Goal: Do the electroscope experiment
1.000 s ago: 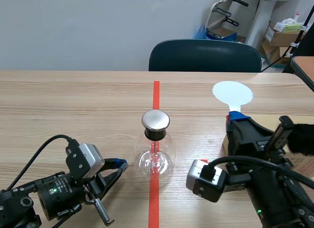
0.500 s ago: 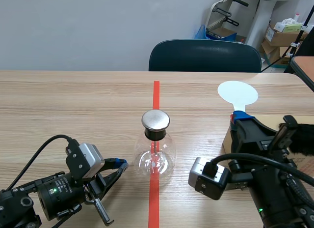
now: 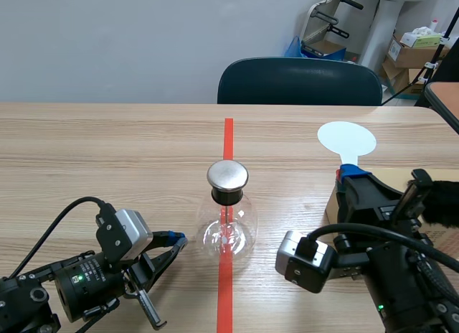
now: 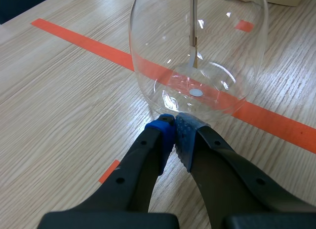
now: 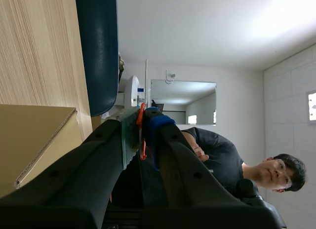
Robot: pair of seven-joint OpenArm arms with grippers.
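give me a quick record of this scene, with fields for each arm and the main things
electroscope: glass flask with a round metal cap, upright on the orange-red tape line
inside flask: thin rod hanging down from the cap
left gripper: shut on nothing, tips at the flask's base; contact unclear
right gripper: shut on the handle of a white disc paddle, to the right of the flask
under right arm: cardboard box
beyond table: dark chair

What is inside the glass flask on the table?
In the flask a thin metal rod hangs down the middle, with a small foil strip at its end. The black stopper hides its upper part.
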